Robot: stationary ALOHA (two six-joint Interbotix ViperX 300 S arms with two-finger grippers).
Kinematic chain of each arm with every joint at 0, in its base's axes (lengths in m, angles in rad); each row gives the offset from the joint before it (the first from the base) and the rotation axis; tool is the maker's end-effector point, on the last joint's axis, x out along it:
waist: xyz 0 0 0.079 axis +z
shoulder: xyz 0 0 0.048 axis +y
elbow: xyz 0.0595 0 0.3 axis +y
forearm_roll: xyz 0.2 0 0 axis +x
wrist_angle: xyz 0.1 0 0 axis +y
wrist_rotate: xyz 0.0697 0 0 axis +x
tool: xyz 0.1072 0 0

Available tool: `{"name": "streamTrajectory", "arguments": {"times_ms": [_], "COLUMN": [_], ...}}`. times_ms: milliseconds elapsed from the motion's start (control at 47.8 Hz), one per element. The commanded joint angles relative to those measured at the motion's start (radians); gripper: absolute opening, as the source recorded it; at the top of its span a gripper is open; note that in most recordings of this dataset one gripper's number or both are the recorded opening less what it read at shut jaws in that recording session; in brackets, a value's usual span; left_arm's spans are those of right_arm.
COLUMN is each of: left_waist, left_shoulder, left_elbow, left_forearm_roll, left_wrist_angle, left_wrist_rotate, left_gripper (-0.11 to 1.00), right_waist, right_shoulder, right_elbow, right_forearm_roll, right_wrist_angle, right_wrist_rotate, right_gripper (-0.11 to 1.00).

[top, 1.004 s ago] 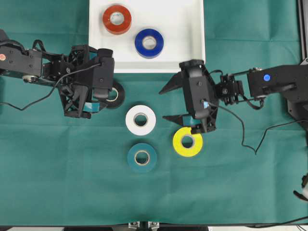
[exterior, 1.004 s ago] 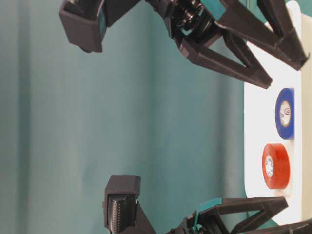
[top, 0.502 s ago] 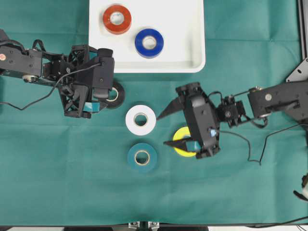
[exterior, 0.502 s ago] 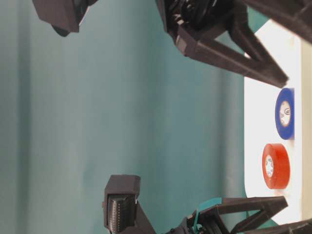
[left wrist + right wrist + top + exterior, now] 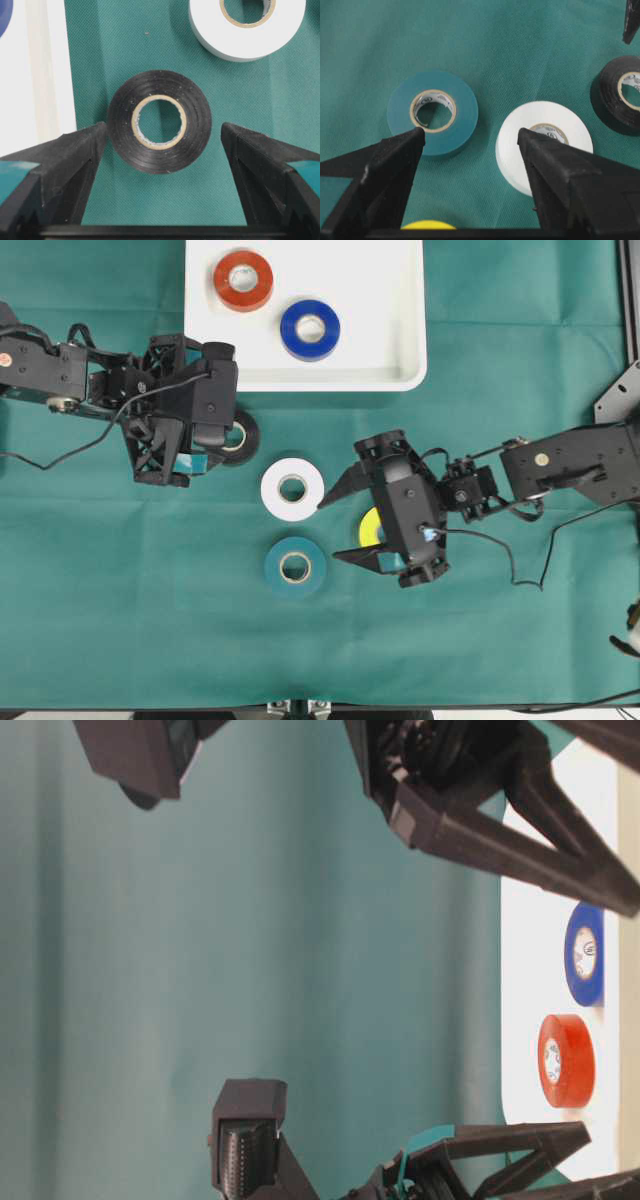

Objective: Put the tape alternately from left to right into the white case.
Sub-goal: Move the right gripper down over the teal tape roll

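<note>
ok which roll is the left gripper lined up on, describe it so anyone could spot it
Start at the white case at the top of the overhead view and drop below its lower left corner onto the green cloth. There the open left gripper straddles the black roll, untouched. It is the only black one, up and left of the white roll.

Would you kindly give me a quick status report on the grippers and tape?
Left gripper open, straddling black roll. Right gripper open above yellow roll. Red, blue rolls in white case. Nothing blocking.
</note>
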Motion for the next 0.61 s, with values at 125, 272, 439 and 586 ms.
{"name": "streamTrajectory", "arguments": {"times_ms": [125,272,439,586], "left_waist": [-0.003,-0.003,-0.003,-0.003], "left_shoulder": [-0.014,-0.012,-0.012,-0.012], "left_elbow": [-0.008,-0.008,-0.005,-0.005], "left_forearm_roll": [-0.002,-0.002,-0.002,-0.002], "left_wrist_angle": [-0.023,-0.023,-0.023,-0.023], "left_wrist_rotate": [0.0,0.0,0.0,0.0], "left_gripper": [0.77,0.77,0.77,0.77], "right_waist": [0.003,0.009,0.02,0.032], "right_shoulder": [0.06,0.087,0.129,0.169], "right_elbow": [-0.086,-0.149,-0.232,-0.285], "right_forearm_roll": [-0.026,-0.052,-0.054,-0.054], "right_wrist_angle": [0.066,0.176,0.268,0.311], "right_wrist_rotate": [-0.005,-0.005,-0.006,-0.005], "right_gripper": [0.76,0.73,0.71,0.7]}}
